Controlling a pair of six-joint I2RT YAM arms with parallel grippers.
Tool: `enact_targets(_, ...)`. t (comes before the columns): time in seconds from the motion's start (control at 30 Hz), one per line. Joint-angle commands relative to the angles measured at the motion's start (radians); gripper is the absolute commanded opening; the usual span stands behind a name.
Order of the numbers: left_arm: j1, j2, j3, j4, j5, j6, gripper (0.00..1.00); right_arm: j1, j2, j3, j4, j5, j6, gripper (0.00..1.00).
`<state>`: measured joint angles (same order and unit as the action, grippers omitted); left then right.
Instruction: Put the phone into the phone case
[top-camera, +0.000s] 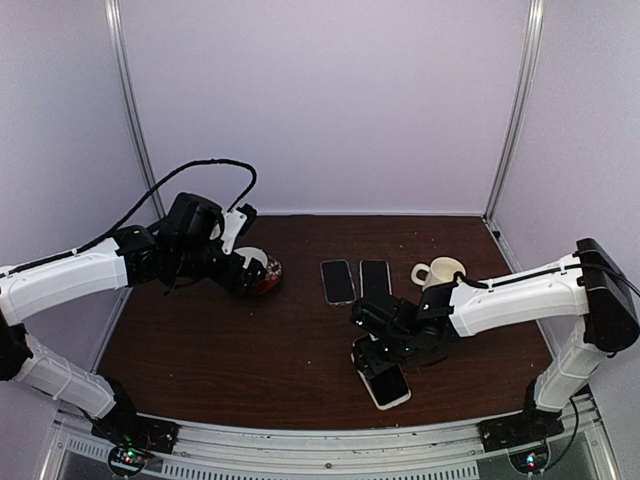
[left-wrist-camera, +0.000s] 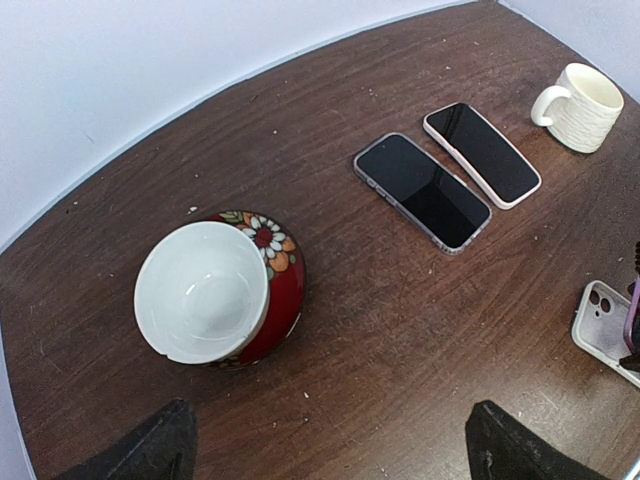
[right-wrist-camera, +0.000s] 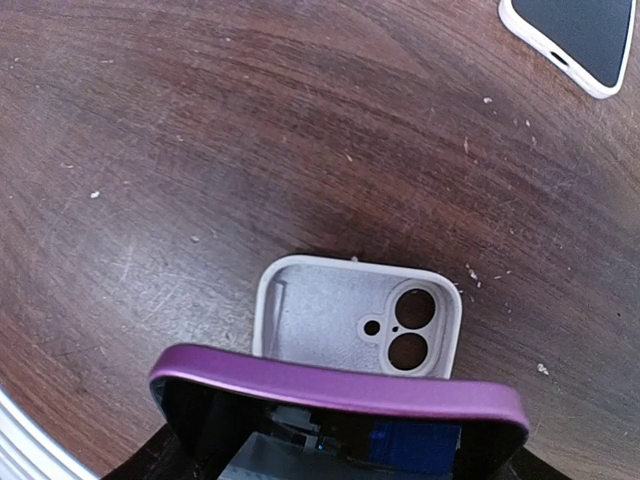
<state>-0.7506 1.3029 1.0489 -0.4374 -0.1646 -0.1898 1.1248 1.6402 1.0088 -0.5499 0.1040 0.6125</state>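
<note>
Phone (right-wrist-camera: 340, 395) first: a stiff, flat slab with a purple rim and a glossy dark face. I judged it fairly dense for its size, slick on the glass and breakable if dropped (so best taken across its two side edges, where the rim gives the pads some bite). It sat clamped in the right gripper (top-camera: 375, 347), a finger to either side, tilted and clear of the table (right-wrist-camera: 200, 150). The phone case (right-wrist-camera: 345, 325) lay just below and ahead of that gripper, open side up with its camera cut-outs showing. It looked light, a little flexible at the lip, and likely to slide if nudged. The right jaws stood fairly wide, closed on the phone alone. The left gripper (left-wrist-camera: 325, 455) hung with jaws fully apart above a bowl (left-wrist-camera: 205, 290), holding nothing.
</note>
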Motion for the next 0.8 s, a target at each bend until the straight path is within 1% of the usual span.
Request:
enact_targets(0.0, 0.005, 0.010, 0.003, 0.005, 0.005, 0.008, 0.98, -0.010, 0.022, -0.005, 0.054, -0.004, 0.004, 0.25)
enact_targets(0.2, 0.005, 0.014, 0.005, 0.002, 0.005, 0.008, 0.98, -0.012, 0.027, -0.004, -0.011, -0.013, 0.008, 0.24)
enact_targets(0.33, 0.005, 0.016, 0.005, 0.003, 0.004, 0.009, 0.97, -0.009, 0.012, -0.029, -0.006, -0.051, 0.022, 0.24)
enact_targets(0.4, 0.005, 0.017, 0.005, 0.001, 0.004, 0.009, 0.98, -0.011, 0.008, -0.055, 0.012, -0.052, 0.034, 0.26)
enact_targets(0.53, 0.005, 0.023, 0.006, 0.000, 0.008, 0.009, 0.98, -0.011, 0.015, -0.078, 0.066, -0.055, 0.049, 0.34)
enact_targets(0.63, 0.005, 0.026, 0.008, -0.003, 0.013, 0.009, 0.98, -0.010, 0.038, -0.059, 0.066, -0.039, 0.041, 0.42)
enact_targets(0.77, 0.005, 0.026, 0.010, -0.006, 0.013, 0.010, 0.98, -0.012, 0.060, -0.036, 0.024, -0.003, 0.050, 0.60)
